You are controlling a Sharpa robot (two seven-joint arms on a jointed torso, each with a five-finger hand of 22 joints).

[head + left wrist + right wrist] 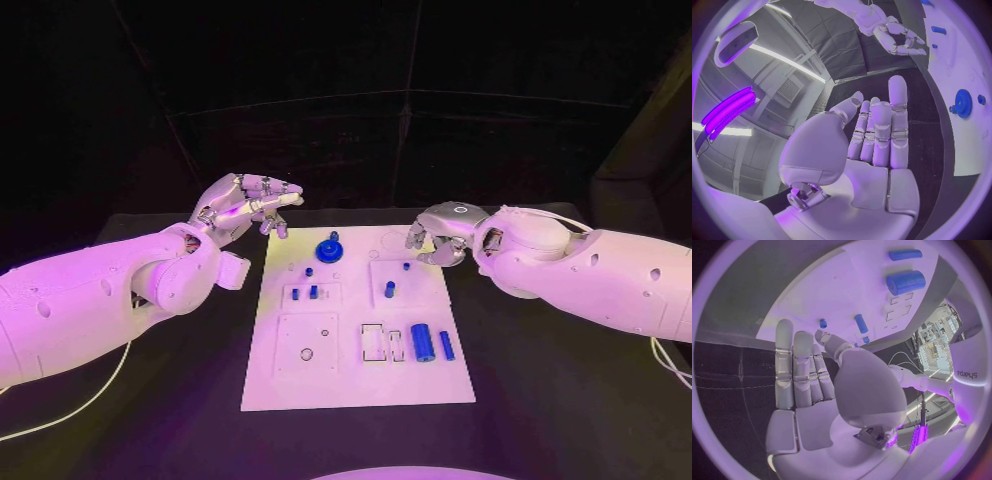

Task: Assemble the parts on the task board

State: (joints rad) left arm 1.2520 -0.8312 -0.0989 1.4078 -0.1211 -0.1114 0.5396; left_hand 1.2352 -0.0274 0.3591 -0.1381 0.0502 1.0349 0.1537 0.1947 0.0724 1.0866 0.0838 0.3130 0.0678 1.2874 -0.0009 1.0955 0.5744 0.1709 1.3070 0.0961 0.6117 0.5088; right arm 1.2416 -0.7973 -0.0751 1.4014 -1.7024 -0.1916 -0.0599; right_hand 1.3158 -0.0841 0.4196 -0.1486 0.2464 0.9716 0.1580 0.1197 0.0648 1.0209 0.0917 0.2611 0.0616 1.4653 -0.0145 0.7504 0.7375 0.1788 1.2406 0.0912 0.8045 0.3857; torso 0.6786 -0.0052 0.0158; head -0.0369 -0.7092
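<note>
You're between picks: both the left hand [248, 205] and right hand [437, 235] hover empty, fingers apart (over the task board's [356, 385] far corners); next, grasp the small blue peg at the board's far right.

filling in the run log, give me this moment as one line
left hand: open, raised beyond board's far-left corner | right hand: open, at far-right edge | task board: blue gear lying flat, blue cylinder lying

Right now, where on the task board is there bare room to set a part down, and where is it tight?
The task board is bare along its near edge, below the large blue cylinder and the cutouts. Its far left corner, beside the blue gear, is also free. The middle, round the small blue pegs, is crowded. Left hand and right hand hold nothing at the far end.
</note>
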